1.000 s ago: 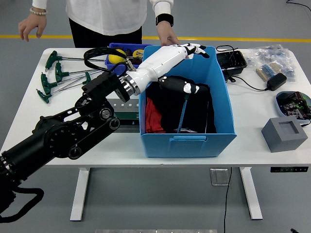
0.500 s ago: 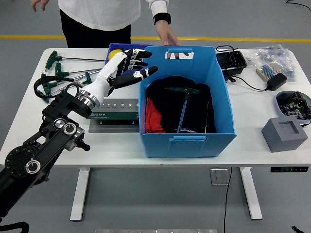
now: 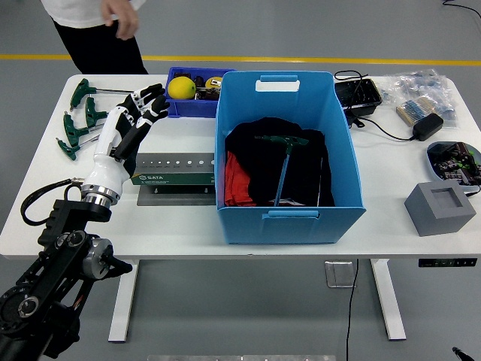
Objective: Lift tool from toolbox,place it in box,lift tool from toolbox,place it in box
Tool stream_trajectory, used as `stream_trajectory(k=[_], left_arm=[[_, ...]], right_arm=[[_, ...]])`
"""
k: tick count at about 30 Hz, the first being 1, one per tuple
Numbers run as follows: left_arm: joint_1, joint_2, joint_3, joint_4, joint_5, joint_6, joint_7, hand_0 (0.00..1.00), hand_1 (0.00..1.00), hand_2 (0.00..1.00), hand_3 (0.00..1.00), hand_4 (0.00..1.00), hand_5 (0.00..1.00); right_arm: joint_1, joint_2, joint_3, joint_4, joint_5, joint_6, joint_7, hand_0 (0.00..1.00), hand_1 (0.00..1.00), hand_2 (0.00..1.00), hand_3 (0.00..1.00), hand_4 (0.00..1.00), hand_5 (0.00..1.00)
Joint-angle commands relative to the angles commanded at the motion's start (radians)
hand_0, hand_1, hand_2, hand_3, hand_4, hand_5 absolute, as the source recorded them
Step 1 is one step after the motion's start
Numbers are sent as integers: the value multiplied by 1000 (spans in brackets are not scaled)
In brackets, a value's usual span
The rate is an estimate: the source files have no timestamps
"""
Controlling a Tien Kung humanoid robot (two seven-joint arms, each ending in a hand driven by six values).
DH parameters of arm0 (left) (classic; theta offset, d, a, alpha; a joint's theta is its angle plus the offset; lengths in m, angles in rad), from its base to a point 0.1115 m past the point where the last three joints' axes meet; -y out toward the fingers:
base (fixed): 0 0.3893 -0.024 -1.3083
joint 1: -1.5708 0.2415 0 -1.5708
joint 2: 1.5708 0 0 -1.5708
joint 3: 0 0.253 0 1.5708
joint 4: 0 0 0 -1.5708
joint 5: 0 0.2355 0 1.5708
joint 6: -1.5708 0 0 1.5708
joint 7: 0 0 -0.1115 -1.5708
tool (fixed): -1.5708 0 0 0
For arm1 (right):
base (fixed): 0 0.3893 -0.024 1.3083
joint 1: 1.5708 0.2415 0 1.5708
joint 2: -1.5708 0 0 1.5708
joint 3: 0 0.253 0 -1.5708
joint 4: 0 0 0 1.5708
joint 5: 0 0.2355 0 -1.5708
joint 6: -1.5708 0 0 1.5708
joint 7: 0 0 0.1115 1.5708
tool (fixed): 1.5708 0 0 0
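T-handle hex key (image 3: 283, 154): your green-handled, thin-shafted tool lies inside the blue plastic bin (image 3: 342, 143), on dark and red cloth, handle toward the far wall.
Left hand (image 3: 126, 129): you see its white-and-black fingers spread and relaxed, gripping nothing, above the table's left part, just over the tool rack's left end.
Tool rack (image 3: 174, 168): a flat grey-green holder with a row of small holes, just left of the bin; its left end is partly covered by your hand.
Other T-handle keys (image 3: 80, 124): several green-handled ones lie at the far left of the white table (image 3: 391, 218).
Small blue tray (image 3: 197, 89): behind the rack; it holds a yellow ball (image 3: 181, 87); other contents are hard to make out.
Person (image 3: 98, 26): cut off at the top, one hand hanging free.
Right side: a grey block (image 3: 440, 207) with a square recess, cables, a black adapter (image 3: 426, 125).
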Motion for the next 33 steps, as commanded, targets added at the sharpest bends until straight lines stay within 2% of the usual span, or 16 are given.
stream_trajectory(k=[2,5,10,27,33], left_arm=[[30,-3,-11,-10,-11,-3,-3,748,748,822,746,910,587],[45,3,-18,-16,-10,-7,0,748,748,822,746,910,587],[38,18,-26,-17,0,-17,12,752,751,827,749,906,595],[30,13,-44,-20,14,-20,-6,754,759,831,753,899,598],[46,12,-50,-22,19,-16,-8,757,759,831,753,897,600]], right_arm=[[-1,0,2,0,-4,1,-1,670,660,723,572,772,718],[-2,0,7,0,-15,3,-4,670,660,723,572,772,718],[-2,-2,11,0,-27,6,-6,675,659,723,571,772,718],[0,0,28,1,-49,4,-14,674,656,722,569,768,720],[4,-1,26,4,-68,6,-16,674,656,721,569,767,718]])
